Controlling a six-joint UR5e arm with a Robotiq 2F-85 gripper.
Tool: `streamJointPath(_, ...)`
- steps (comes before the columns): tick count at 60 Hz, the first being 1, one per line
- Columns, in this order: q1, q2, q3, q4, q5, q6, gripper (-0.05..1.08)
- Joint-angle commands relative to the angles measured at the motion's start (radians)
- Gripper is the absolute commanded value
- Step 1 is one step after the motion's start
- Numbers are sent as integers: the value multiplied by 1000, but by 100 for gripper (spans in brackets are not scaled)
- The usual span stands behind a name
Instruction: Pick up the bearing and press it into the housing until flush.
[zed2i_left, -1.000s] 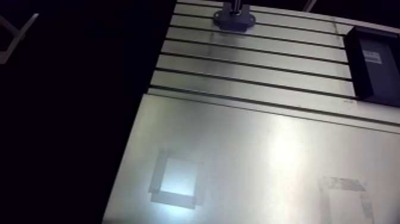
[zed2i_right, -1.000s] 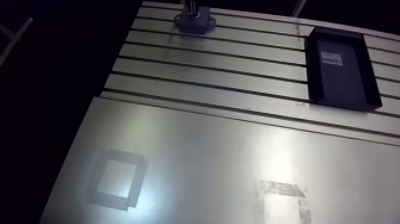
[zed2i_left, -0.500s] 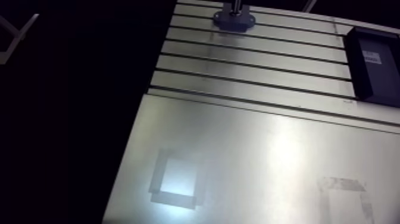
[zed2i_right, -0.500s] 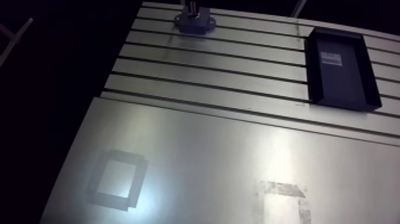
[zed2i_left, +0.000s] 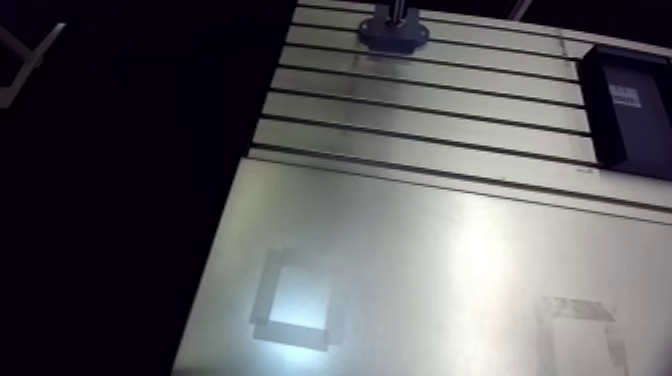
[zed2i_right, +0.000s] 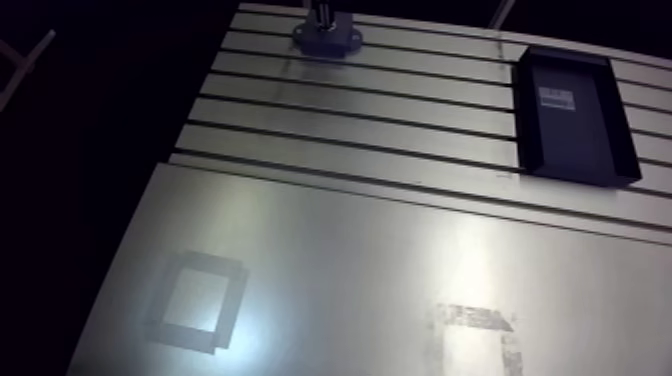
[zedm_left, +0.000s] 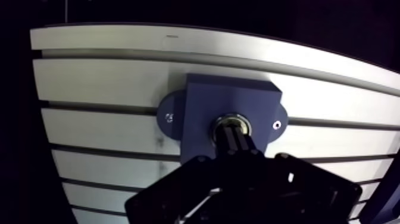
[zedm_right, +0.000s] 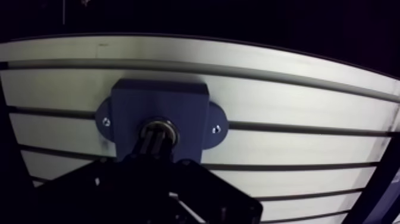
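The blue-grey housing (zedm_left: 199, 101) is a square block with two screwed flange ears, standing on the slotted table (zed2i_right: 400, 150) at its far edge. In the arm view the housing (zed2i_left: 393, 33) is small, and my gripper (zed2i_left: 396, 10) comes down onto it from above. A silver bearing (zedm_left: 233, 120) sits in the housing's bore as a bright ring. In the wrist view my gripper (zedm_left: 233, 137) is shut, its dark fingertips together and resting on top of the bearing. How deep the bearing sits in the bore is hidden by the fingers.
A black tray (zed2i_right: 572, 115) with a white label stands on the slotted part at the right. On the smooth plate nearer the camera lie two taped square outlines (zed2i_right: 195, 300) (zed2i_right: 480, 335). The table's left edge drops into darkness.
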Motion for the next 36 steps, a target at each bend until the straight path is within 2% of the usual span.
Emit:
streamJointPath(1, 0, 0, 5, 0, 0, 0, 97)
streamJointPath(36, 0, -1, 8, 0, 0, 0, 97)
